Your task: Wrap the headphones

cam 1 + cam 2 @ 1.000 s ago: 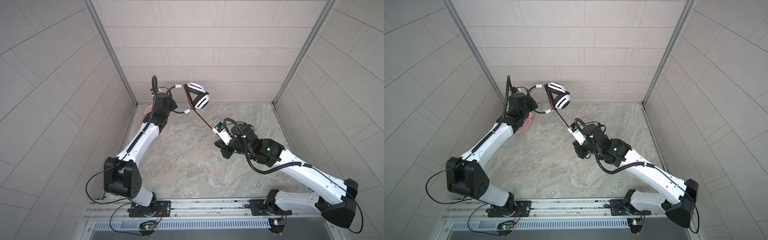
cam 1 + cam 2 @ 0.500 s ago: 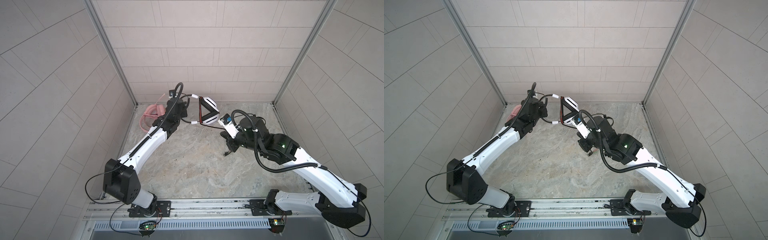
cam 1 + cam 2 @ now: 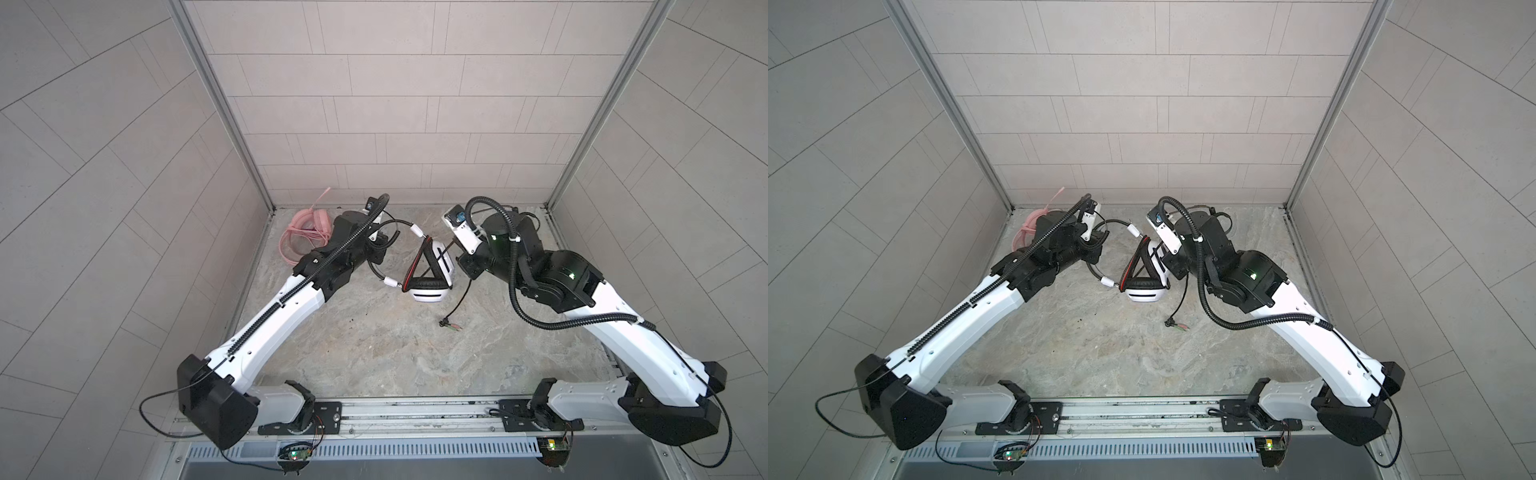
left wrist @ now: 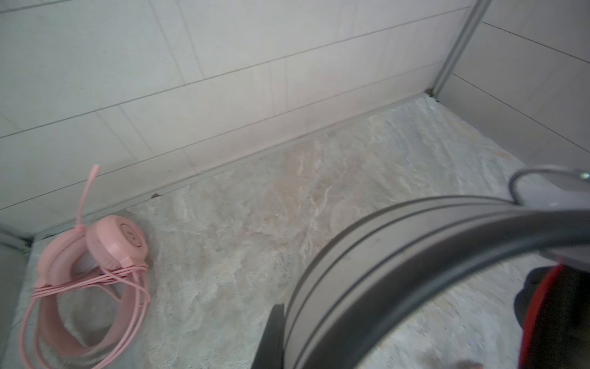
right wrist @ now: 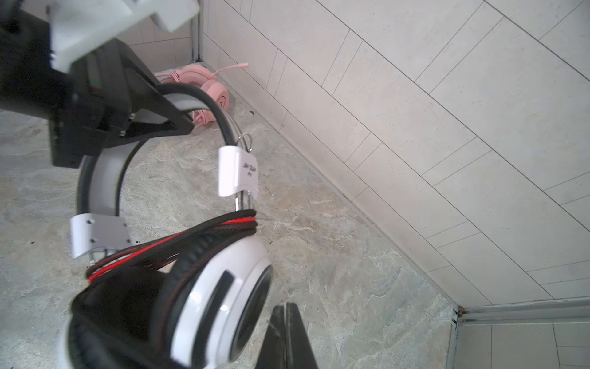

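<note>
The white-and-black headphones [image 3: 430,286] [image 3: 1144,291] hang just above the floor at mid-back, with black-and-red cable turns [image 5: 191,236] wound across the ear cups. My left gripper [image 3: 376,251] [image 3: 1094,249] [image 4: 284,338] is shut on their thin headband [image 4: 383,255]. My right gripper [image 3: 463,266] [image 3: 1173,270] [image 5: 286,319] is shut beside the ear cup [image 5: 223,287]; the black cable runs to it in both top views. The cable's free end and plug [image 3: 449,326] [image 3: 1175,325] dangle onto the floor. The pink headphones [image 3: 307,232] [image 4: 111,242] [image 5: 204,83] lie in the back left corner, their pink cable looped around them.
Tiled walls enclose the stone floor [image 3: 374,353] on three sides, and the back wall [image 3: 395,166] is close behind both grippers. The arm bases sit on a rail [image 3: 415,409] along the front edge.
My left gripper has moved right and toward the front, my right gripper toward the back and slightly right. The white-and-black headphones came down and to the right, the right gripper closed in on the ear cups, and the taut cable now hangs slack.
</note>
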Motion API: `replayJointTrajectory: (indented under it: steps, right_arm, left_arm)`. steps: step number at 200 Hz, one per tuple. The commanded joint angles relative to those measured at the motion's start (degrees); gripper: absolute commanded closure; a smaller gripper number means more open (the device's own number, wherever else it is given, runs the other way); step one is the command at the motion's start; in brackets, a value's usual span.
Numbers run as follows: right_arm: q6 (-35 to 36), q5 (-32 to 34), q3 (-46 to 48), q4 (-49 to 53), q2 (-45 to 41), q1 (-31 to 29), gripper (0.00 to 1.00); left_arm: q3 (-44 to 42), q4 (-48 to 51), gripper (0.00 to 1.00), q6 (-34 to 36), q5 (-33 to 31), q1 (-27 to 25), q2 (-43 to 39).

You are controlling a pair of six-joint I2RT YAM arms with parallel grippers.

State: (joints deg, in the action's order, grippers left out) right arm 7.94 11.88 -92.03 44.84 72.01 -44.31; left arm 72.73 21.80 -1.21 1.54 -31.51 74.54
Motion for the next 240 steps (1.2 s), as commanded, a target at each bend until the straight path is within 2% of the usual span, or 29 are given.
replayJointTrajectory:
  steps: [1, 15, 66, 91, 123, 177, 219, 240]
  right_arm:
    - [0.7, 1.5, -0.7, -1.2, 0.0, 1.1, 1.00]
    - [0.0, 0.9, 0.6, -1.9, 0.1, 1.8, 1.00]
    - [-2.5, -2.5, 4.6, -4.0, -0.4, 6.4, 1.00]
    - [-3.5, -4.3, 6.5, -5.3, -1.0, 8.2, 1.00]
    - [-5.2, -5.7, 9.4, -7.5, -1.6, 10.3, 0.90]
    - [-12.2, -18.7, 17.4, -15.1, -2.8, 15.6, 0.62]
    - [-16.3, -26.7, 23.1, -21.8, -0.9, 17.4, 0.57]
    - [-17.7, -31.9, 25.5, -26.4, 1.1, 17.6, 0.53]
  left_arm:
    - [2.2, 5.1, 1.00, 2.0, 15.2, 0.0, 0.1]
    - [3.0, 7.6, 1.00, 2.9, 18.8, 0.0, 0.3]
    - [1.6, 9.7, 1.00, 4.3, 25.8, 0.0, -2.9]
    - [1.5, 9.2, 1.00, 2.9, 26.7, 0.1, -3.6]
    - [3.0, 10.2, 1.00, 2.6, 27.4, 0.7, -3.8]
    - [4.9, 9.1, 1.00, 0.1, 28.0, 1.2, -6.1]
    - [8.8, 9.2, 1.00, -3.8, 33.8, 3.4, -4.8]
    - [11.1, 10.1, 1.00, -4.2, 34.5, 3.5, -4.3]
